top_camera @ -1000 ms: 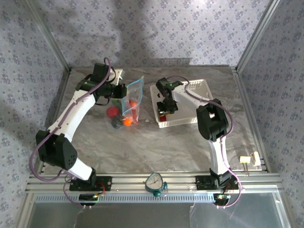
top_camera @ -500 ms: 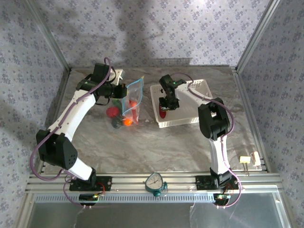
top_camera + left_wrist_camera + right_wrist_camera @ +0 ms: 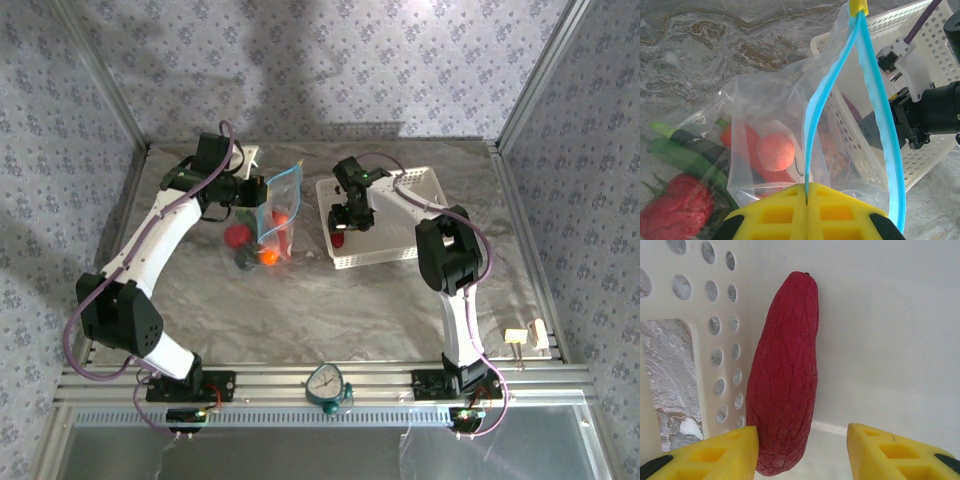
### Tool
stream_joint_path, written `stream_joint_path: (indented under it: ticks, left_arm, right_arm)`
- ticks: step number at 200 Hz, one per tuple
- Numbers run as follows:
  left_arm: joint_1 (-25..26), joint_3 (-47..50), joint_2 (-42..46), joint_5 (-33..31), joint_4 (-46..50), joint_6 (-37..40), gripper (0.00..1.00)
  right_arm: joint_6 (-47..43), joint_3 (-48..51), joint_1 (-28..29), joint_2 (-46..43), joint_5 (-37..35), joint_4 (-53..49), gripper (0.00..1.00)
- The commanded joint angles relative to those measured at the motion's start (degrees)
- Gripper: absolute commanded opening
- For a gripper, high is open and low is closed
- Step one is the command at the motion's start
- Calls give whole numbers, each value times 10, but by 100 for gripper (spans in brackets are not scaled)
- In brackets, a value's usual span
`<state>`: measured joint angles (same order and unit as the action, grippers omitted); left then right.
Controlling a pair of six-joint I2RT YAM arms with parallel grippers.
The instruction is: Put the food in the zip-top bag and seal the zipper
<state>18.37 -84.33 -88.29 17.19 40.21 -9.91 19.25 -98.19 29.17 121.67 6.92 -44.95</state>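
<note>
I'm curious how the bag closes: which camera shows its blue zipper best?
The left wrist view: the zipper runs close-up through the picture, its two blue strips parted, one pinched in the left jaws. The top view gives just a thin, small blue line.

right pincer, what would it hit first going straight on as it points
Probably the dark red food against the white basket wall; depth is unclear, so the basket floor may come first.

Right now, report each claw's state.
Left claw: shut on the zipper.
Right claw: open, beside the red food in the basket.
</note>
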Motion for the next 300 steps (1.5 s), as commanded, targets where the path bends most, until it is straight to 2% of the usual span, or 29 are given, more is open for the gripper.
stream_joint_path:
  ticks: [1,53,83,125,182,214,266,282,300]
  left_arm:
    - [-4,-18,-2,7,-10,6,7]
    - [-4,-23,-1,6,-8,9,7]
    - [-4,-24,-4,11,-10,7,7]
    - [-4,-26,-2,7,-6,9,7]
    - [-4,-26,-5,9,-9,9,7]
    - [-4,-25,-6,10,-9,8,7]
    - [-4,-22,-6,9,-8,7,7]
    - [-4,-20,-5,9,-10,6,7]
    - [-4,-18,-6,9,-10,3,6]
  right_arm:
    - [6,-1,0,3,13,5,51]
    - [9,4,-2,-20,21,12,57]
    - [1,-19,-2,8,23,-11,57]
    - [-6,-57,9,58,7,-47,51]
    - [-1,-71,5,98,-41,-81,48]
    - [4,-71,4,108,-69,-87,38]
    - [18,-9,-2,38,-75,-15,23]
    - [29,38,-3,-19,-90,43,17]
    - [37,87,1,-87,-102,110,15]
